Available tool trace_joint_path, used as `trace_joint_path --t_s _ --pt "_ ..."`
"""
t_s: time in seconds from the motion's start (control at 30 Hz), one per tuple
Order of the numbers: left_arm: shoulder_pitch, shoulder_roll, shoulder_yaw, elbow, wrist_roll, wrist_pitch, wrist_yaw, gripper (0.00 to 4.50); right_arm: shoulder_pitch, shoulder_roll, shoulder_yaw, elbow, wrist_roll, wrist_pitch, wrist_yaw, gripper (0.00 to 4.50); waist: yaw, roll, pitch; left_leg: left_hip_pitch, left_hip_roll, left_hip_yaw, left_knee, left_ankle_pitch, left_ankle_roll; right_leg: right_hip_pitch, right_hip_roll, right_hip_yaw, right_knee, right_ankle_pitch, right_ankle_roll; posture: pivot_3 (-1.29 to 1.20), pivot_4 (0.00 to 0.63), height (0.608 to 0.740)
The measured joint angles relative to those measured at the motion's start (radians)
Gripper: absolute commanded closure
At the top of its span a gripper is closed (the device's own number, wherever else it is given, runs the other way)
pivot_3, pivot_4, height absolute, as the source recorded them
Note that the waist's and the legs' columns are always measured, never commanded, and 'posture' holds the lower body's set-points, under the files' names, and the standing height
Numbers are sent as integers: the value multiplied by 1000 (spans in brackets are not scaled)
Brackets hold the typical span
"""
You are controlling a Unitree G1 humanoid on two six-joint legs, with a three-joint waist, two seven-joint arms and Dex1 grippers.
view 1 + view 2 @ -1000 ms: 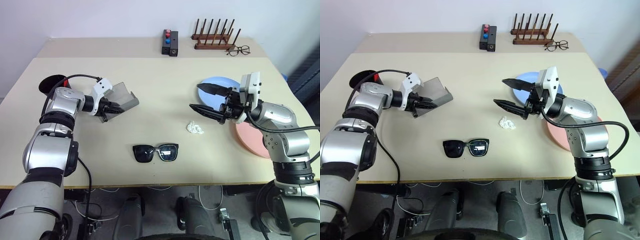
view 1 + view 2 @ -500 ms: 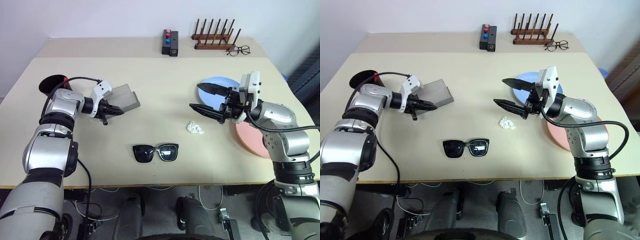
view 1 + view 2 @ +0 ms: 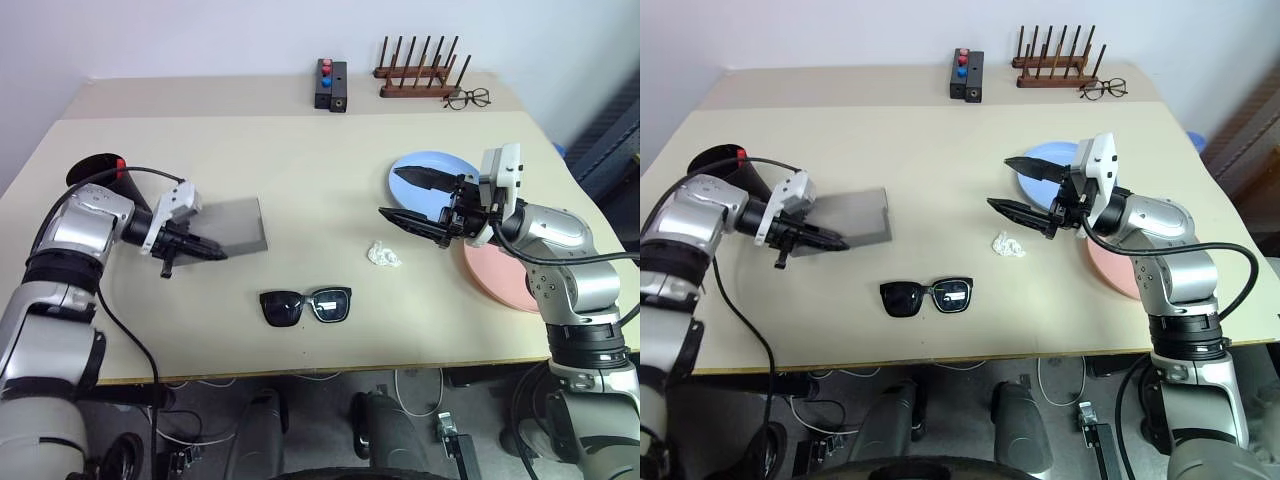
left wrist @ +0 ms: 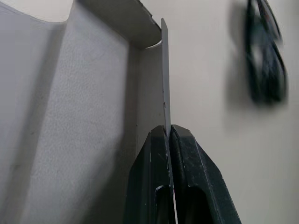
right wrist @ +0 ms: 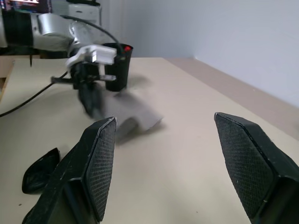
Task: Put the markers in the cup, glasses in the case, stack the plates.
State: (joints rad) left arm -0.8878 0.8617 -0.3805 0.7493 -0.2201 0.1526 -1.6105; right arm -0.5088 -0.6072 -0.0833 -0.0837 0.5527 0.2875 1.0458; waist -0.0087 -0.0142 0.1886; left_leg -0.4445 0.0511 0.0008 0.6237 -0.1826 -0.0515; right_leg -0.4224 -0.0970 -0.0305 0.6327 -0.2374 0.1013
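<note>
- Nearby, left of the sunglasses [image 3: 306,305] on the worktop [image 3: 320,160], the left gripper [image 3: 212,252] has its fingers clamped on the grey case [image 3: 228,226] edge.
- Right gripper [image 3: 405,198], fingers apart, hovers right of the sunglasses, over the blue plate [image 3: 425,166].
- Pink plate [image 3: 497,275] lies nearer, to its right.

Tabletop [image 3: 320,160] layout. Case [image 3: 232,226] at left, its near edge pinched in the left pincer [image 3: 212,252]; cup [image 3: 95,168] behind it at far left. Sunglasses [image 3: 306,305] near the front edge, centre. Two plates [image 3: 425,170] at right, side by side, beneath the spread right pincer [image 3: 412,200]. Rack [image 3: 418,70] along the back.
</note>
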Motion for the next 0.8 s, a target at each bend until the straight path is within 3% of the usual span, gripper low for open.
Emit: trace_joint_path --t_s 0.27,0.8 --pt "59 142 -126 -247 -193 63 -1 4431 0 2 1 1 -2 -4 2 1086 -2 0 0 0 0 0 2 0 0 0 0 1 0 0 -1 0 150 740" --pt "108 155 -145 -263 -193 35 0 4431 1 2 1 1 -2 -10 2 1086 -2 0 0 -1 0 1 3 0 0 0 0 1 0 0 -1 0 150 740"
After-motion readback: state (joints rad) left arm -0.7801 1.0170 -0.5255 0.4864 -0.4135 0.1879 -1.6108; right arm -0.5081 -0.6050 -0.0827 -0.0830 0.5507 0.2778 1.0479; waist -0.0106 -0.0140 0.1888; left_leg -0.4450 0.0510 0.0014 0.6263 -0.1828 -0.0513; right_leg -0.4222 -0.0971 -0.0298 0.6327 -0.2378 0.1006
